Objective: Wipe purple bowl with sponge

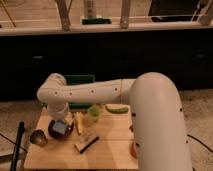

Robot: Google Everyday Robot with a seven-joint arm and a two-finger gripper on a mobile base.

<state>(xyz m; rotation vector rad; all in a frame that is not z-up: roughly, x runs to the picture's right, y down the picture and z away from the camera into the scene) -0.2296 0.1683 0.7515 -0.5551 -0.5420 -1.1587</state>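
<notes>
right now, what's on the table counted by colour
purple: 1, purple bowl
blue: 1, sponge at the bowl's mouth, gripper over it
grey: 1, metal cup
yellow: 1, stick
green: 2, round item and curved piece
tan: 1, block
orange: 1, orange bowl, half hidden by the arm
total: 8
</notes>
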